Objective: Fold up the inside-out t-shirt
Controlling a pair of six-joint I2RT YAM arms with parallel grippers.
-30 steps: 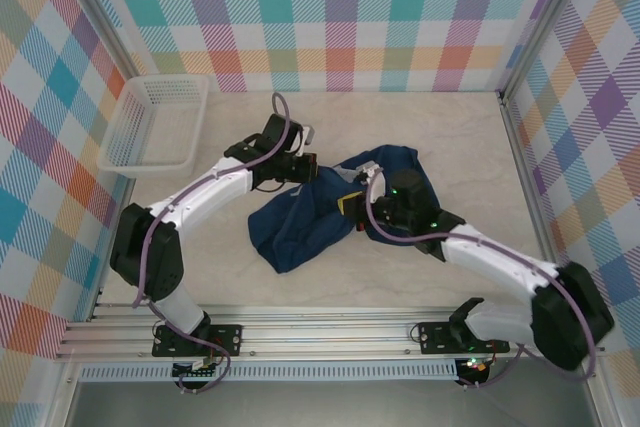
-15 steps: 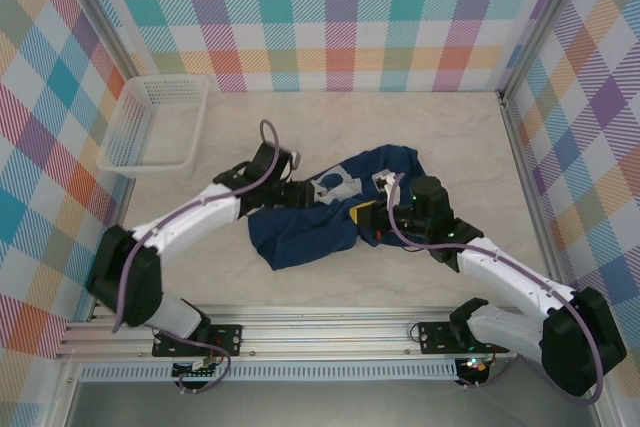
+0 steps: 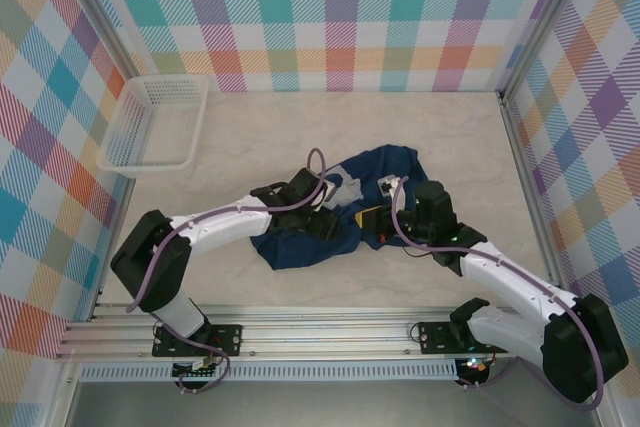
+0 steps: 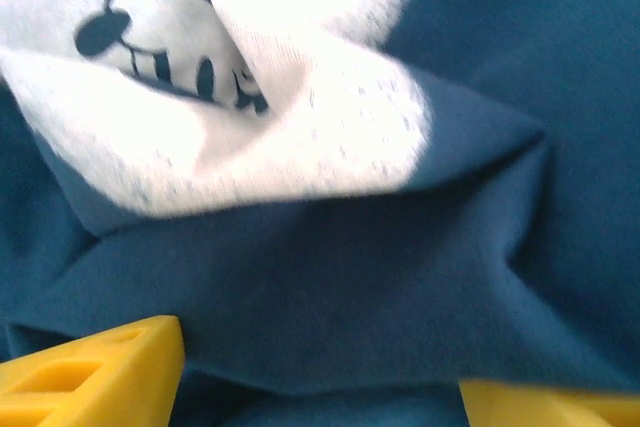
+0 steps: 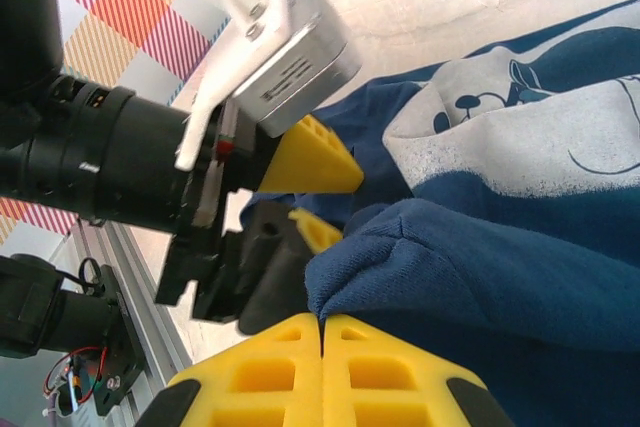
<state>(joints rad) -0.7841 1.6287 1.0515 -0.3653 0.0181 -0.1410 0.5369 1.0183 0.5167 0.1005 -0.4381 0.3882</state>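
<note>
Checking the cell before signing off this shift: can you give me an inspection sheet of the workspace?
Surface: pale marbled table, no spills seen.
Job's things: navy t-shirt crumpled mid-table, unfolded, white print patch showing.
Clutter: white mesh basket at the far left corner, apart from the shirt.
Grippers: left gripper open over the shirt; right gripper shut, fabric bunched at its tips.
Cables: purple cables run along both arms, none visibly snagged.
Surroundings: checked walls; aluminium rail at the near edge.

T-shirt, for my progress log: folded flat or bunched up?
Bunched up: the t-shirt lies in a creased, lumpy heap, layers overlapping unevenly.
</note>
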